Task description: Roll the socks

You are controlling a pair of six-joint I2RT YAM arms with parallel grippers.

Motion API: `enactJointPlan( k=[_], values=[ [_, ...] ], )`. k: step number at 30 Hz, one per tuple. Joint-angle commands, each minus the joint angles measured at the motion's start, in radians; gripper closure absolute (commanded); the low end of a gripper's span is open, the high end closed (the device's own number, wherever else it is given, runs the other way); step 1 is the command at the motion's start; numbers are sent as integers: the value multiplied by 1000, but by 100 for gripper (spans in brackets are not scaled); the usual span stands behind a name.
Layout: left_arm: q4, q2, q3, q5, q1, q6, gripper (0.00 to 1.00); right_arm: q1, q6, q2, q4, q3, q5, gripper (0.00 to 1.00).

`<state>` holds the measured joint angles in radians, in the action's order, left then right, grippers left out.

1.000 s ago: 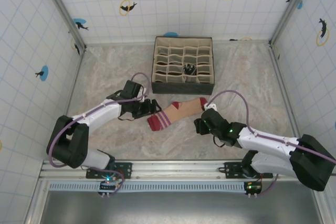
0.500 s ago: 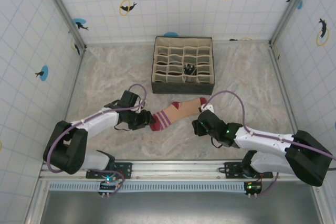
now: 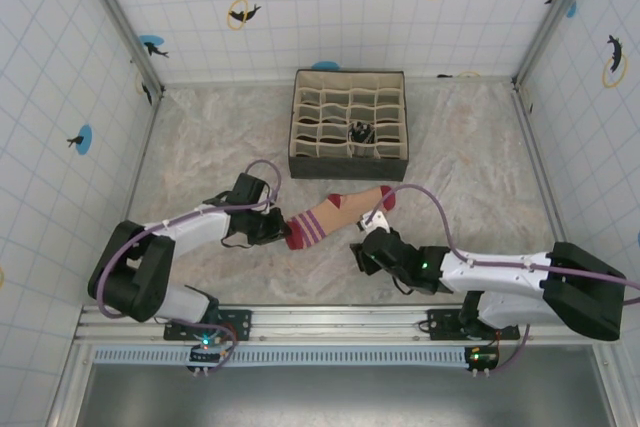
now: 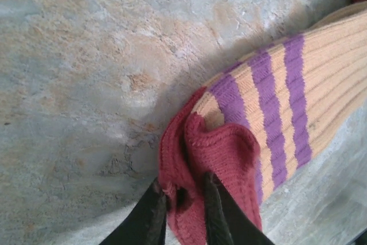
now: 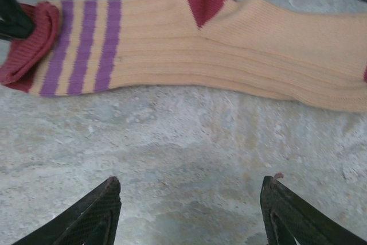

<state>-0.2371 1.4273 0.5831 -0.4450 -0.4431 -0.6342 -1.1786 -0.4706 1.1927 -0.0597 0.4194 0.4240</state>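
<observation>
Worktop (image 3: 200, 147) is mottled beige stone, boxed in by white tiled walls (image 3: 320, 7) with dolphin stickers. Peach sock (image 3: 335, 212) lies flat mid-worktop. Divider box (image 3: 348, 169) sits just behind it, with a dark item (image 3: 360, 133) balled in one cell. Left arm reaches low to the peach sock's cuff end, and we see the left claw (image 4: 182, 202) clenched on the dark red cuff (image 4: 223, 153), bunching it. Right arm lies low in front of the sock, right claw (image 5: 189, 210) spread wide, clear of the fabric.
</observation>
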Motion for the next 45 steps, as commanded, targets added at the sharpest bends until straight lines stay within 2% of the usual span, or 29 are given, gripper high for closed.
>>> enactJointPlan(
  k=[1, 6, 8, 15, 21, 30, 36, 45],
  values=[
    [28, 19, -2, 0, 7, -14, 84, -27, 31, -17, -88, -37, 49, 34],
    [35, 9, 8, -9, 6, -40, 100, -80, 77, -14, -113, -47, 79, 35],
    [35, 1, 7, -14, 5, -57, 100, -119, 118, -9, -127, -43, 108, 35],
    [17, -55, -10, -44, -23, -160, 100, -307, 299, 83, -172, 10, 330, 36],
    [-2, -115, -16, -41, -71, -302, 100, -397, 442, 219, -267, 67, 429, 33],
    [15, -157, -47, -5, -165, -490, 100, -397, 512, 365, -403, 129, 328, 31],
    [35, -144, -45, -4, -190, -517, 100, -371, 480, 431, -425, 154, 304, 31],
    [41, -127, -43, -6, -194, -516, 100, -273, 396, 514, -437, 219, 205, 32]
  ],
)
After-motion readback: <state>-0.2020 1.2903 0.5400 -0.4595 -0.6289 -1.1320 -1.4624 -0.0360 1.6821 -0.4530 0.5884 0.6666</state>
